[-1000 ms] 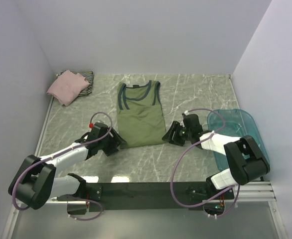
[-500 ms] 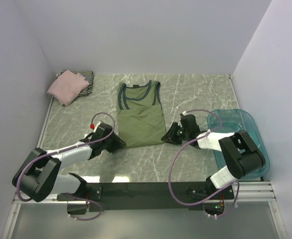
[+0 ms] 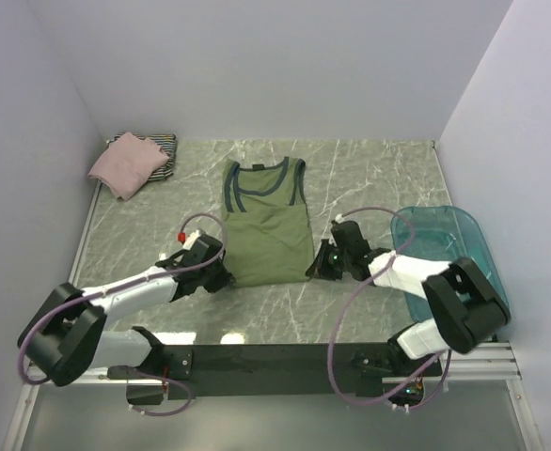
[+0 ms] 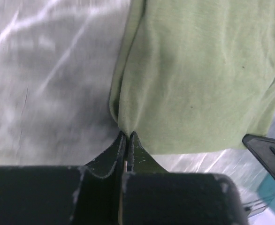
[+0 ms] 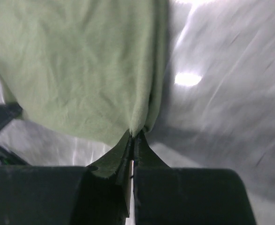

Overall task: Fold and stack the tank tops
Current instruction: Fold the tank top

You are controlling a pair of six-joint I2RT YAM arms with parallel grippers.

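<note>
Whereas open before, left end effector pinching olive tank top hem, right end effector likewise

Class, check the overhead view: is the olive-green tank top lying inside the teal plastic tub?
No, the olive-green tank top lies spread on the table, apart from the teal tub.

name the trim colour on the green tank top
Navy trim, best seen in the top external view.
</note>
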